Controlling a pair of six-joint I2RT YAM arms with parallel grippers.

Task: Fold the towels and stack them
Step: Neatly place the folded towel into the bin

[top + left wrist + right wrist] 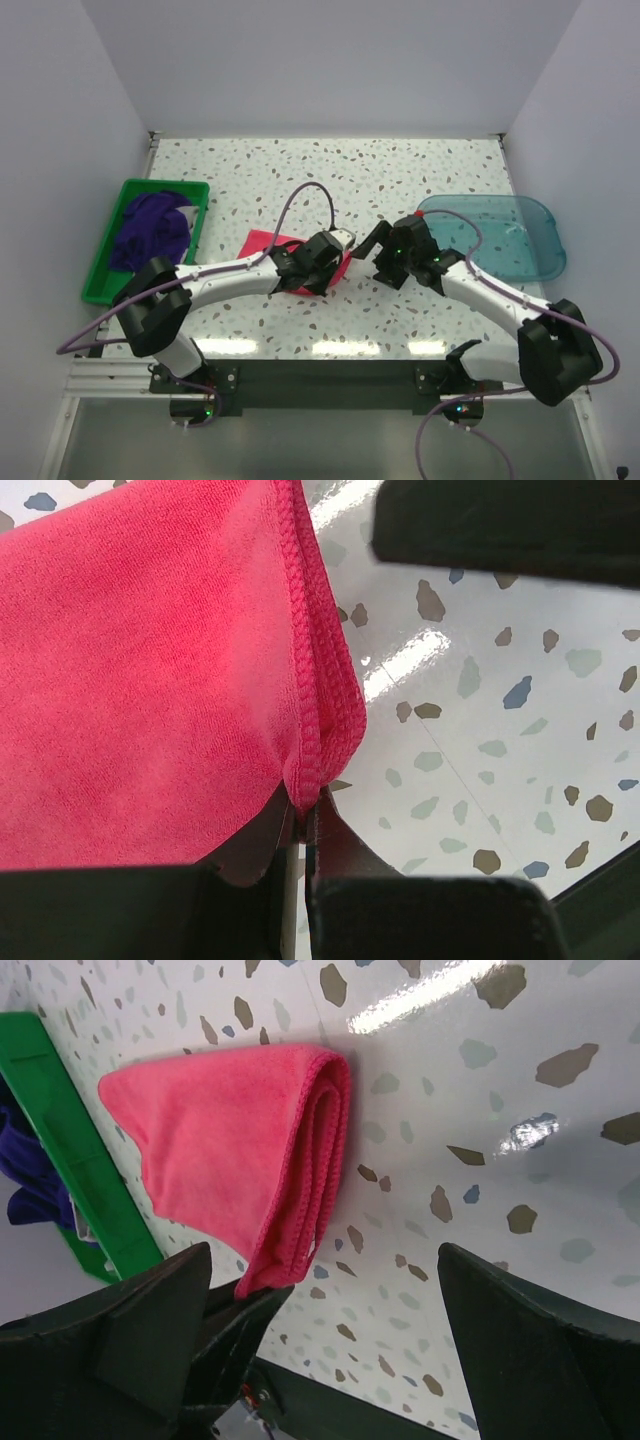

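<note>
A hot pink towel (230, 1140) lies folded on the speckled table, its thick folded edge turned toward my right gripper. My left gripper (305, 805) is shut on the stitched hem at the towel's near corner; in the top view it (330, 275) sits over the towel (262, 243). My right gripper (340, 1330) stands open just right of that corner, with nothing between its fingers (150, 1330), and in the top view it (378, 255) is beside the left one. Dark purple towels (150, 230) lie crumpled in the green bin.
The green bin (100, 270) stands at the left edge of the table, and its rim (70, 1160) shows behind the pink towel. A translucent teal tray (500, 235) sits at the right. The table's front rail runs below both grippers.
</note>
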